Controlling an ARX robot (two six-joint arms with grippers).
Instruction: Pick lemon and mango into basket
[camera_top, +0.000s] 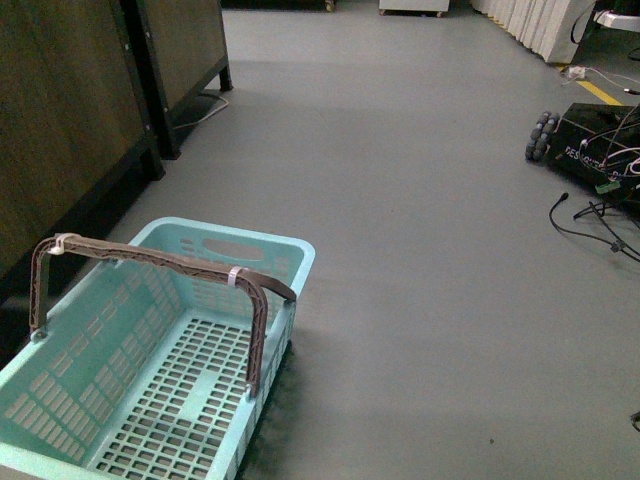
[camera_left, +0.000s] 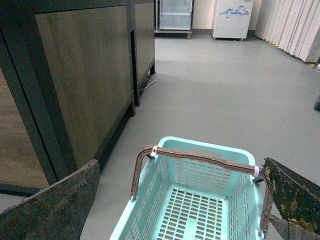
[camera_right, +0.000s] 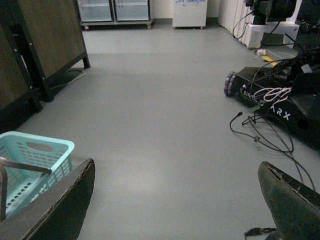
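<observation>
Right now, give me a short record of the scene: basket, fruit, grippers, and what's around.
basket: turquoise basket on the floor, front left, empty
handles: handles raised across the top
fruit: no lemon or mango in any view
left gripper: left gripper open, holding nothing, above the basket
right gripper: right gripper open, holding nothing, over bare floor
surroundings: wooden cabinet at left; black wheeled base and cables at right
</observation>
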